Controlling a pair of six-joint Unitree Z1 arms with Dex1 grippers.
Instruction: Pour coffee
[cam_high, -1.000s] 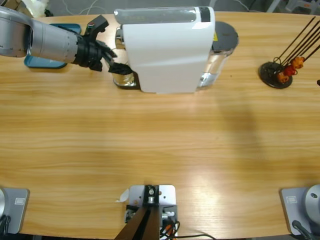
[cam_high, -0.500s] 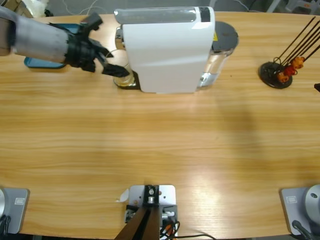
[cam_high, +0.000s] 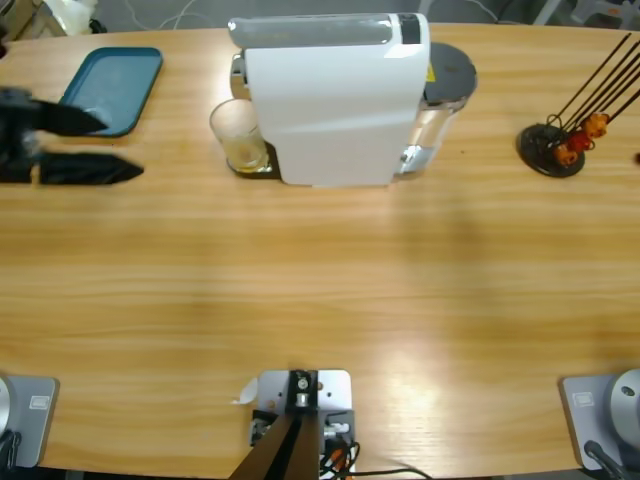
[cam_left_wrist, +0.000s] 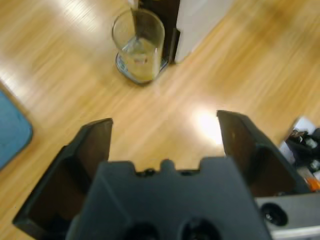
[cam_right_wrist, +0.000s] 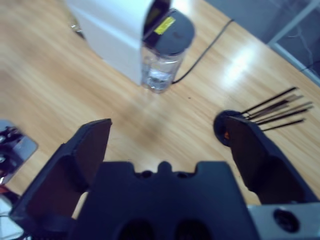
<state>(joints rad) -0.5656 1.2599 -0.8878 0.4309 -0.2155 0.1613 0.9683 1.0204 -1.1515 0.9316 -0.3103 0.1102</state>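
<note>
Black jaws of the left claw (cam_left_wrist: 162, 145) stand wide apart in the left wrist view, with nothing between them. Beyond them on the wooden table (cam_left_wrist: 240, 65) stands a clear glass (cam_left_wrist: 138, 45), upright on a small round tray at the foot of the white coffee machine (cam_left_wrist: 200, 20). The coffee (cam_left_wrist: 140, 62) lies as a shallow amber layer in the bottom of the glass. A teal tray (cam_left_wrist: 12, 131) shows at the left edge of that view, well apart from the glass.

The right wrist view shows the right claw (cam_right_wrist: 167, 145) with jaws equally wide apart and holding nothing. It looks from above onto the back of the machine: a clear water tank (cam_right_wrist: 160, 67) with a dark lid and a yellow label (cam_right_wrist: 166, 25), its writing too small to read. A dark cable (cam_right_wrist: 205, 50) runs off from the machine. A black stand of thin rods (cam_right_wrist: 250, 117) is near the right jaw.

The high view alone shows the whole layout. The left claw sits at the left edge, open, below the teal tray and clear of the glass. The glass is just beside the machine's left front corner. The rod stand at the far right carries small orange capsules (cam_high: 578, 138). The right claw does not appear in that view. No brand marking is legible on the machine.
</note>
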